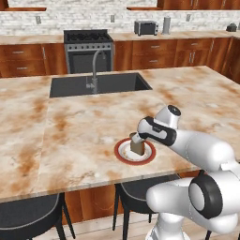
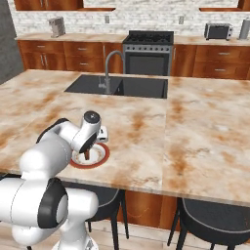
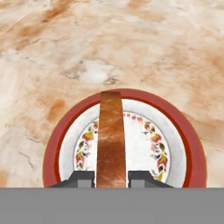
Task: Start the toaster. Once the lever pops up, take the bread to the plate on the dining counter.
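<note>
My gripper (image 3: 111, 178) is shut on the bread (image 3: 111, 135), a brown-crusted slice seen edge-on between the two fingertips. The slice hangs upright over the middle of the plate (image 3: 192, 148), which is white with a red-brown rim and a flower ring. Whether the bread touches the plate I cannot tell. In the left base view the gripper (image 1: 136, 140) holds the bread (image 1: 137, 147) above the plate (image 1: 121, 157), near the front edge of the dining counter (image 1: 79, 126). The toaster (image 1: 146, 27) stands far off on the back counter, also seen as the toaster (image 2: 218, 31).
A dark sink (image 1: 98, 84) with a steel faucet (image 1: 95, 70) lies in the island beyond the plate. A stove (image 1: 88, 49) and wood cabinets line the back wall. Black stools (image 1: 136, 190) stand under the counter's front edge.
</note>
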Robot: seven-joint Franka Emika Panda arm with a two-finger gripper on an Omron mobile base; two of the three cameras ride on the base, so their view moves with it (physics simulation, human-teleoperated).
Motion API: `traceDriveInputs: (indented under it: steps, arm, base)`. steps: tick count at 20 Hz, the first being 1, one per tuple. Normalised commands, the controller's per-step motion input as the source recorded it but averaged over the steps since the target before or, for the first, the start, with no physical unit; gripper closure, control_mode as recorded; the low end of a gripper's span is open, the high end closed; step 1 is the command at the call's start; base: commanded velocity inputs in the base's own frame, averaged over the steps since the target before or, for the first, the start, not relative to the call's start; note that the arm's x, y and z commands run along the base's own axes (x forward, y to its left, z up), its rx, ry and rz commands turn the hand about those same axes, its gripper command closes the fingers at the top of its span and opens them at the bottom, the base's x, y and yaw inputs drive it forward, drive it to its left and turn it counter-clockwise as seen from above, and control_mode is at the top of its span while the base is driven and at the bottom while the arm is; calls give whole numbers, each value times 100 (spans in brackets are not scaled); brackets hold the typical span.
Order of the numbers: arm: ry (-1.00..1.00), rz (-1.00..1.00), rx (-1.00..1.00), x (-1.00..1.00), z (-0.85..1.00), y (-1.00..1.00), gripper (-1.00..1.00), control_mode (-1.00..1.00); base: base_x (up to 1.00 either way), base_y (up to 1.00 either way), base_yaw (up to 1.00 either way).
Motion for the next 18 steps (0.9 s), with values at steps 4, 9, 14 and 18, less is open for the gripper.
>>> traceDriveInputs:
  steps: [4,9,14,18]
  arm:
    - [0,0,0,-4,0,0,-100,-100]
    - [0,0,0,0,0,0,-100,-100]
    - [0,0,0,0,0,0,-100,-100]
    - [0,0,0,0,0,0,-100,-100]
  base:
    - [0,0,0]
    - [0,0,0]
    - [0,0,0]
    - [0,0,0]
